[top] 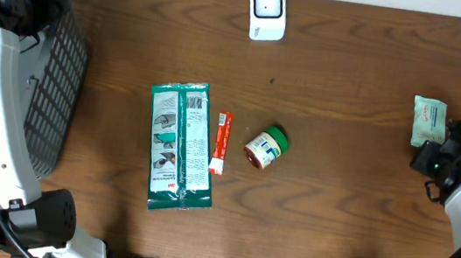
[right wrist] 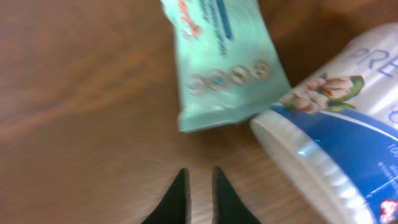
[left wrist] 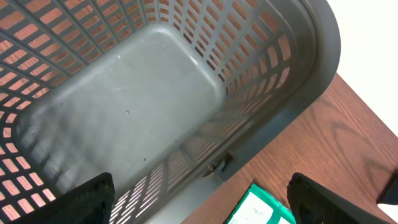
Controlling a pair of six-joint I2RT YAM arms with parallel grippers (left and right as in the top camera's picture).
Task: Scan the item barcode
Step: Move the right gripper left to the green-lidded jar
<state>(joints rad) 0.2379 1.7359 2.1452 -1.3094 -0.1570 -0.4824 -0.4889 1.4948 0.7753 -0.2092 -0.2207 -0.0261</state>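
Observation:
A white barcode scanner (top: 267,10) stands at the table's far edge. In the middle lie a large green packet (top: 179,145), a thin red stick pack (top: 220,143) and a small green-lidded jar (top: 265,146). A mint wipes pack (top: 429,121) lies at the right. My right gripper (top: 438,159) is just in front of it. In the right wrist view the right gripper (right wrist: 200,177) is slightly open over bare wood, holding nothing, a short way from the wipes pack (right wrist: 224,62). My left gripper (left wrist: 202,205) stands wide open and empty above the basket (left wrist: 124,93).
The dark grey slotted basket (top: 56,81) sits at the table's left edge, empty inside. A round white tub with a blue label (right wrist: 336,143) lies beside the wipes pack, close to my right fingers. A corner of the green packet (left wrist: 258,208) shows past the basket.

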